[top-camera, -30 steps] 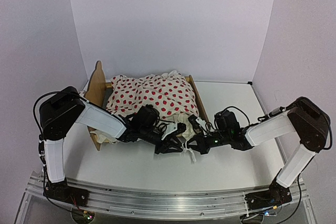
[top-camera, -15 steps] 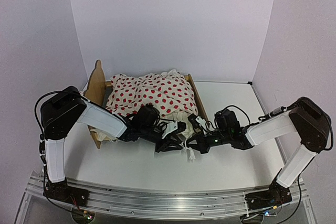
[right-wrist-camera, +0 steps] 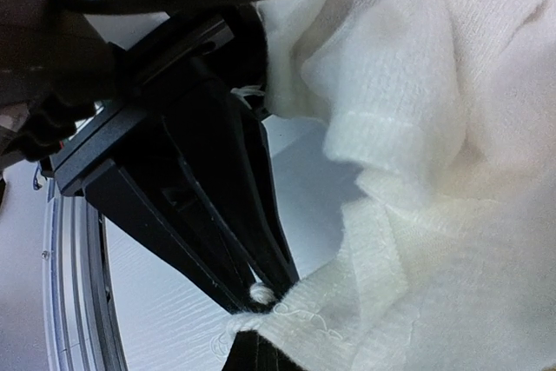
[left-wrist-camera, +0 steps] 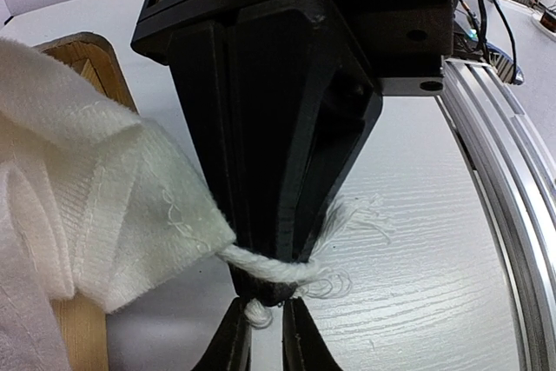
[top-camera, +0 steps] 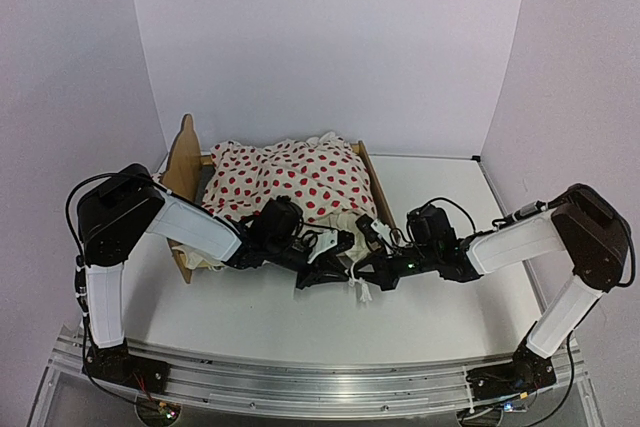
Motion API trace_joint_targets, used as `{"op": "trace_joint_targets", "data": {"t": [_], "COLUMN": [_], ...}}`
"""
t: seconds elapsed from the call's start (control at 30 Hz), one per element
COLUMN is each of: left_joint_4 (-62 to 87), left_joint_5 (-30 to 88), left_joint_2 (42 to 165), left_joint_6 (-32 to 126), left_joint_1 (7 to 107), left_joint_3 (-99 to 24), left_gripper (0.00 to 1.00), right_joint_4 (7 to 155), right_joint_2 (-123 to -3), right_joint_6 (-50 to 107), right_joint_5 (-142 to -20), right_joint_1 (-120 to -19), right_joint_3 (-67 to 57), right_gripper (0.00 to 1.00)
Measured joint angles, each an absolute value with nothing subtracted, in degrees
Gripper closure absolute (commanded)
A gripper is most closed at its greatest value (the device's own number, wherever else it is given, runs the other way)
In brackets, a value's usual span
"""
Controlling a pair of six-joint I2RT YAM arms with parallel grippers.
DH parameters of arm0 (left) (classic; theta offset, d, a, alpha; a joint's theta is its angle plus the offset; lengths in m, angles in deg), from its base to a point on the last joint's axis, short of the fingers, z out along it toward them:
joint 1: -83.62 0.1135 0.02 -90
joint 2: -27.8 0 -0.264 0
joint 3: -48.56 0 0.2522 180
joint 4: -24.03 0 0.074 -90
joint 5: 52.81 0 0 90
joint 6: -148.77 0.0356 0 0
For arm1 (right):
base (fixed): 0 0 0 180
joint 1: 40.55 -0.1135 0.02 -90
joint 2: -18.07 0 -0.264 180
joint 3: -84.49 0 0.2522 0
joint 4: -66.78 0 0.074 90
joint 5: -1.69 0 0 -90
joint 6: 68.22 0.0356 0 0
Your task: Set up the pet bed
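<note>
The pet bed (top-camera: 181, 159), a light plywood frame, stands left of centre with a red-dotted blanket (top-camera: 300, 182) heaped on it. White fabric (left-wrist-camera: 95, 215) hangs over its near right corner and ends in a white cord (left-wrist-camera: 269, 268). Both grippers meet tip to tip there. My right gripper (top-camera: 358, 275) is shut on the cord at the fabric's corner (right-wrist-camera: 365, 301). My left gripper (left-wrist-camera: 263, 323) faces it, jaws drawn in narrowly round the cord's knot (right-wrist-camera: 261, 293). A frayed cord end (left-wrist-camera: 369, 215) hangs above the table.
A wooden rail of the bed (left-wrist-camera: 82, 327) shows under the fabric. The aluminium rail (top-camera: 320, 377) runs along the table's near edge. White walls close the table on three sides.
The left gripper's jaws have narrowed round the cord's knot. The right gripper has crept slightly left toward it. The bed and blanket have not moved.
</note>
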State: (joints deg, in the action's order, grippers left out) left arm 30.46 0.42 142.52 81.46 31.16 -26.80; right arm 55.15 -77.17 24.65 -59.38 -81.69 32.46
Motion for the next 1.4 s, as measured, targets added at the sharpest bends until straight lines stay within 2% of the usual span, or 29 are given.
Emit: {"op": "trace_joint_targets", "data": {"t": [0.03,0.17,0.27,0.4,0.53,0.63,0.77,0.97,1.17,1.4], "left_joint_4": [30.50,30.63,30.72,31.59,33.64,34.65,35.32,36.28,36.36,37.27], "left_joint_5": [0.26,-0.15,-0.10,0.89,2.59,3.31,3.74,4.38,4.67,4.88], "left_joint_2": [142.52,142.52,142.52,142.52,142.49,142.44,142.41,142.34,142.17,142.16], "left_joint_6": [81.53,81.78,81.47,80.33,79.58,79.51,79.34,78.64,78.34,78.26], "left_joint_1": [31.19,31.30,31.38,31.44,31.44,31.44,31.44,31.44,31.44,31.44], "left_joint_3": [-26.80,-26.78,-26.78,-26.60,-26.02,-25.59,-25.37,-25.04,-24.94,-24.66], "left_gripper": [0.99,1.00,1.00,1.00,1.00,1.00,1.00,1.00,1.00,1.00], "right_joint_4": [55.32,55.78,57.57,63.45,69.45,71.17,71.25,63.97,52.55,43.72], "right_joint_2": [-77.16,-77.17,-77.13,-75.65,-69.30,-64.22,-61.66,-66.01,-73.15,-80.66], "right_joint_6": [24.56,24.32,24.29,24.84,26.28,27.21,28.62,30.36,33.04,35.76], "right_joint_5": [-59.38,-59.36,-59.84,-64.02,-69.84,-72.68,-74.31,-77.36,-79.81,-81.74], "right_joint_1": [-81.68,-81.57,-81.58,-81.63,-81.68,-81.68,-81.79,-85.37,-89.24,-89.24], "right_joint_3": [32.46,32.32,31.41,29.63,30.48,32.52,35.79,41.62,42.45,42.37], "right_gripper": [1.00,0.98,0.86,0.76,0.66,0.56,0.49,0.46,0.47,0.54]}}
